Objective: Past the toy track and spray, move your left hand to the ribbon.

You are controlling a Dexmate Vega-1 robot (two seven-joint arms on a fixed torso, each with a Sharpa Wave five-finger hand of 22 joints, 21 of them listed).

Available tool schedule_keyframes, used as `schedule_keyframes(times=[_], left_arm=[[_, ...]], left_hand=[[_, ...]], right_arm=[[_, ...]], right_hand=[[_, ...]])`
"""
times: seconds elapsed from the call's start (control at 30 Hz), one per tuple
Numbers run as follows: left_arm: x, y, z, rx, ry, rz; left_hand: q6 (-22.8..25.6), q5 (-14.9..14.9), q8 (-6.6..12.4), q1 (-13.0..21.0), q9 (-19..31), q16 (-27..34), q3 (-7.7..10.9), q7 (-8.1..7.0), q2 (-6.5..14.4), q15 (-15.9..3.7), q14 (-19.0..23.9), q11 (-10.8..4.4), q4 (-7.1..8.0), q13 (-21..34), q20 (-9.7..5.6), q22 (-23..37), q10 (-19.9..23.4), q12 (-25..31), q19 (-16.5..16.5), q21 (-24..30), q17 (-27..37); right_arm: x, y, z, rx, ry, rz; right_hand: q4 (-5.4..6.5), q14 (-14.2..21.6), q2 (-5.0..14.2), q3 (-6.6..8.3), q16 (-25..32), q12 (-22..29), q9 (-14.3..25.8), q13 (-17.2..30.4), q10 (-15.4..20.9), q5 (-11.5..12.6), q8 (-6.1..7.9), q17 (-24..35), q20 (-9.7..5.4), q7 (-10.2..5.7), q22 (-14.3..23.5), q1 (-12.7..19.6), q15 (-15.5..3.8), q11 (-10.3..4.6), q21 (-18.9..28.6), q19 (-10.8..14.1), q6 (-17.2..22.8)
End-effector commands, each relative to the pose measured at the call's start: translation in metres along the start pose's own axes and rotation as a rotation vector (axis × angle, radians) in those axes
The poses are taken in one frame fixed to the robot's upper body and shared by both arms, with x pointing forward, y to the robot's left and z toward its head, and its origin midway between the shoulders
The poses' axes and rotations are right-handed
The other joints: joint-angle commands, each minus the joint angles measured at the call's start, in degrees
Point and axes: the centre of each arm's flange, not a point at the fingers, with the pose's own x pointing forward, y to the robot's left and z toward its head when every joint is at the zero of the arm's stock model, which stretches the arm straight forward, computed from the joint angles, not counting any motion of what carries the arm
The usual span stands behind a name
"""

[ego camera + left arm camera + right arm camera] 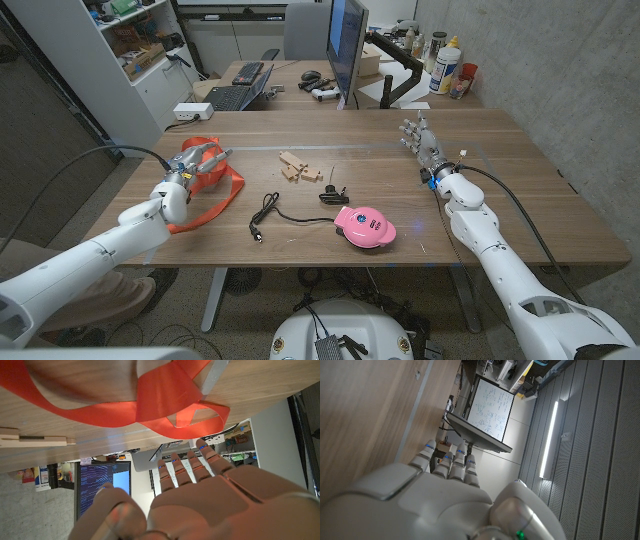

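An orange ribbon (213, 190) lies looped on the left part of the table, and it shows again as the ribbon (155, 405) in the left wrist view. My left hand (196, 162) is over the ribbon's far loops with its fingers apart and nothing in them; the same hand (200, 485) hovers just off the ribbon in its wrist view. Wooden toy track pieces (297, 168) lie at the table's middle, and a track end (32, 441) shows beside the ribbon. My right hand (421, 140) stands open at the far right, holding nothing.
A pink round device (364, 225) with a black cable (268, 213) lies at the front middle. A small black object (333, 194) sits near the track. A monitor (346, 45), keyboard (228, 97) and bottles (447, 66) stand on the desk behind.
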Motion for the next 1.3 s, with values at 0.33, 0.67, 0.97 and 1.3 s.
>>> schedule_keyframes(times=[0.33,0.67,0.97,1.3], left_arm=[[0.007,-0.009,0.013,-0.010,-0.016,0.035],[0.004,-0.017,0.014,0.025,-0.007,0.039],[0.006,-0.020,0.016,0.030,-0.007,0.055],[0.003,-0.026,0.012,0.043,0.010,0.033]], left_hand=[[1.4,0.8,0.60,1.2,0.3,0.4,-0.23,-0.18,0.0,-9.61,0.8,-0.19,-0.36,0.3,-2.53,0.1,1.3,0.4,1.0,0.3,0.2],[1.9,1.0,0.69,1.4,0.3,0.2,-0.34,-0.18,0.0,-9.81,0.6,-0.09,-0.39,0.3,-2.60,0.1,1.3,0.4,0.9,0.2,0.2],[3.0,1.1,0.98,1.4,0.3,0.1,-0.47,-0.11,0.2,-9.89,0.5,-0.32,-0.29,0.3,-2.82,0.1,1.8,0.4,0.9,0.1,0.2],[3.4,1.2,1.02,1.5,0.3,0.0,-0.56,-0.20,0.4,-9.74,0.3,-0.08,-0.18,0.3,-2.86,0.1,1.5,0.2,0.7,0.0,0.2]], right_arm=[[0.002,-0.007,0.000,0.005,-0.009,-0.010],[0.000,-0.007,-0.002,0.002,-0.002,-0.007],[0.001,-0.008,0.000,-0.001,0.000,-0.007],[0.000,-0.009,-0.002,-0.006,0.005,-0.013]], right_hand=[[-0.26,0.2,0.30,0.08,0.3,0.3,0.1,0.2,0.4,0.0,0.27,0.1,0.38,-0.13,-0.1,0.4,-0.04,0.02,-0.1,-0.1,0.2],[-0.28,0.1,0.31,0.10,0.3,0.3,0.1,0.2,0.4,0.0,0.28,0.1,0.35,-0.17,-0.1,0.4,-0.05,-0.03,-0.1,-0.1,0.2],[-0.30,0.1,0.32,0.13,0.3,0.4,0.1,0.2,0.5,0.0,0.36,0.1,0.30,-0.17,-0.1,0.4,-0.06,0.00,-0.2,-0.1,0.3],[-0.35,-0.2,0.32,0.18,0.1,0.5,0.1,0.2,0.7,0.0,0.38,0.1,0.04,-0.12,-0.1,0.5,-0.90,-0.63,-0.3,-0.4,0.4]])
